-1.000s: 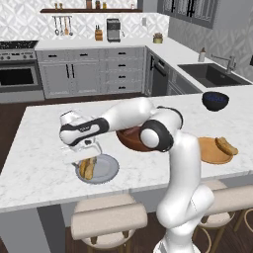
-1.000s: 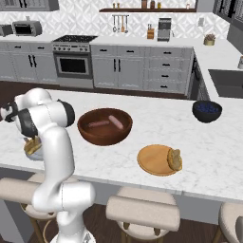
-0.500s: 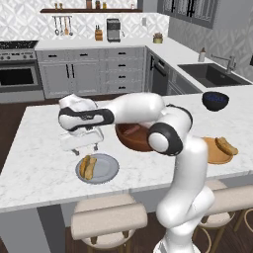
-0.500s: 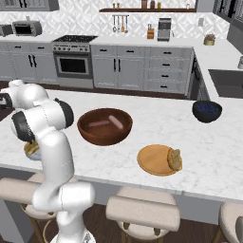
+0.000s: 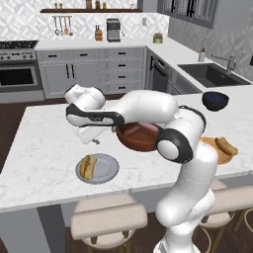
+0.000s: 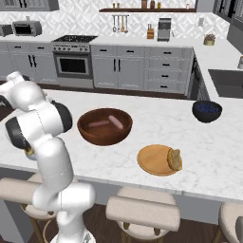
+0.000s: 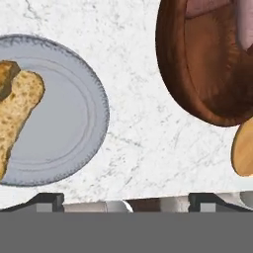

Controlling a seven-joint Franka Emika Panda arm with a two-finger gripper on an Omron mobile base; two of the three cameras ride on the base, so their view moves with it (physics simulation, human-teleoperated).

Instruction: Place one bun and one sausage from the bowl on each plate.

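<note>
My gripper [image 5: 92, 137] hangs open and empty above the marble counter, between the grey-blue plate [image 5: 106, 170] and the bowl [image 5: 141, 137]. In the hand view its fingertips [image 7: 49, 200] stand wide apart, with the grey-blue plate [image 7: 64, 113] to the left and the reddish-brown bowl [image 7: 207, 74] at upper right. A bun [image 7: 17, 111] lies on the grey-blue plate. Two pink sausages [image 6: 98, 124] lie in the bowl [image 6: 104, 135]. The orange-tan plate [image 6: 154, 160] carries another bun [image 6: 174, 159].
A small dark blue bowl [image 6: 207, 110] sits at the counter's far right. The sink [image 5: 212, 74] lies behind it. Stools [image 5: 108, 217] stand under the counter's near edge. Bare marble stretches left of the grey-blue plate.
The gripper has risen from just over the grey-blue plate and shifted slightly toward the bowl. The bun stays on the plate, and the jaws remain open.
</note>
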